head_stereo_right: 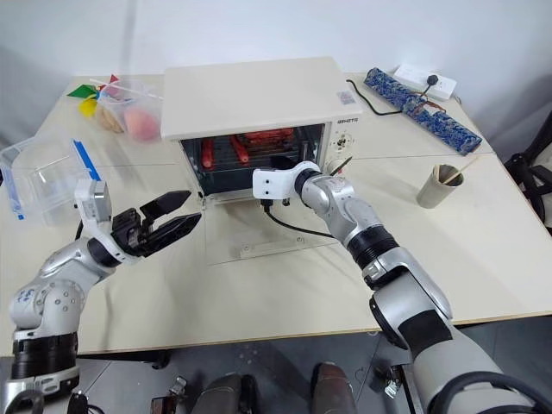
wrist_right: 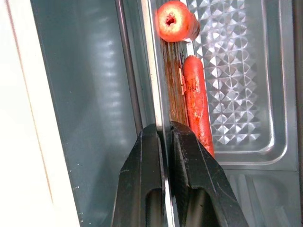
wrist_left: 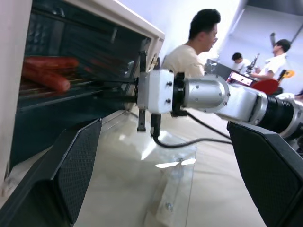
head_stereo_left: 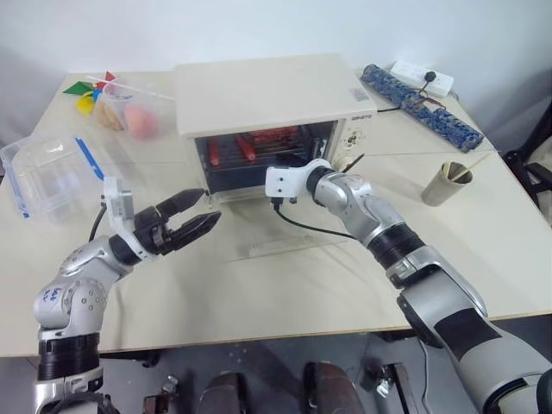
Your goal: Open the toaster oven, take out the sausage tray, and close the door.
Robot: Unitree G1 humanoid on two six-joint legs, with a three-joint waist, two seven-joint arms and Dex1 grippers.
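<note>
A: Nearest to us, the left pincer (head_stereo_left: 191, 216) hangs over the desk (head_stereo_left: 285, 285) in front of the toaster oven (head_stereo_left: 272, 121), its fingers spread wide and holding nothing.

B: And the right pincer (wrist_right: 164, 137)?

A: It reaches into the oven's mouth. The wrist view shows its two black fingers pinched shut on the thin metal rim of the sausage tray (wrist_right: 246, 94), right beside a sausage.

B: So how far along is the job?

A: The door (head_stereo_right: 267, 237) is already down, lying flat on the desk in front of the oven. That step looks done. The tray sits inside the oven, gripped but not drawn out. Pulling it out and shutting the door remain.

B: Counts?

A: One oven, one tray. I make out two sausages (head_stereo_left: 246, 147) clearly through the opening; more I can't tell. Left of the oven, one clear box with blue clips (head_stereo_left: 47, 172); right of it, one paper cup (head_stereo_left: 444, 183) with a stick in it.
</note>
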